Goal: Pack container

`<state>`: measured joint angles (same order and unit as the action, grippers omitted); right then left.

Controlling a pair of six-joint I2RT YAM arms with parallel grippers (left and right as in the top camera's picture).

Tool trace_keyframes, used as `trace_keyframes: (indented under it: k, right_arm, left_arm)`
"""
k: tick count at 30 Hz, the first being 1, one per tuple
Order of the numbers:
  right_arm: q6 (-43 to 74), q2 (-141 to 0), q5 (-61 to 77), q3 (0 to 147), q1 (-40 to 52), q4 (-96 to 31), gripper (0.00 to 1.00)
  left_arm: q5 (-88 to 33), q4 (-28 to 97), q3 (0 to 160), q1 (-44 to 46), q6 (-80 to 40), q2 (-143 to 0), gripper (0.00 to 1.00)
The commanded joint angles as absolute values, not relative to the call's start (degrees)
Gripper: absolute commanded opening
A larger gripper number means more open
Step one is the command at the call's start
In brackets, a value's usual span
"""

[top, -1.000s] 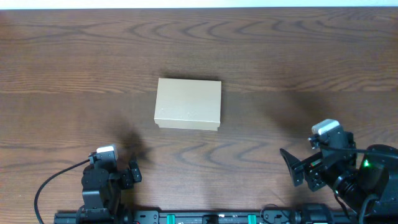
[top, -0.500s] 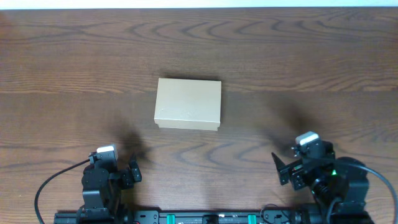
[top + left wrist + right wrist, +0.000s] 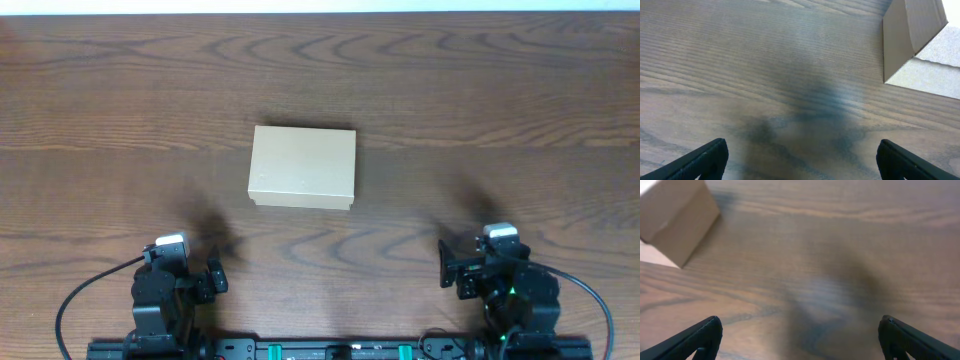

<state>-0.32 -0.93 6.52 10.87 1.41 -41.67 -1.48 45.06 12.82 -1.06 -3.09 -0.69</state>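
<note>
The container (image 3: 302, 167), a plain tan cardboard box, lies with its lid closed in the middle of the wooden table (image 3: 480, 90). My left gripper (image 3: 214, 275) rests near the front edge, left of and nearer than the box, open and empty. My right gripper (image 3: 446, 268) sits near the front edge on the right, also open and empty. In the left wrist view the container (image 3: 907, 35) shows at the upper right, far beyond my left gripper (image 3: 801, 150). The right wrist view has the container (image 3: 677, 217) at the upper left, well ahead of my right gripper (image 3: 800, 325).
A black rail (image 3: 340, 350) with green marks runs along the table's front edge between the two arm bases. A black cable (image 3: 85, 295) loops left of the left arm. The table's far edge (image 3: 320, 12) meets a white strip.
My right arm has drawn leftward and back toward the front rail, its gripper still open. The left arm and the container have not moved.
</note>
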Motion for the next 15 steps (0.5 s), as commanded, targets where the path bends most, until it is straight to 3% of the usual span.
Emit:
trace_keyframes:
  k: [1, 15]
  right_arm:
    - [2.9, -0.3, 4.6, 9.2, 2.1, -41.0, 0.99]
    - [2.9, -0.3, 1.3, 9.1, 5.0, -41.4, 0.99]
  left_arm:
    - [-1.1, 47.1, 10.5, -1.1, -2.5, -0.3, 0.95]
    - [-1.1, 47.1, 10.5, -1.1, -2.5, -0.3, 0.95]
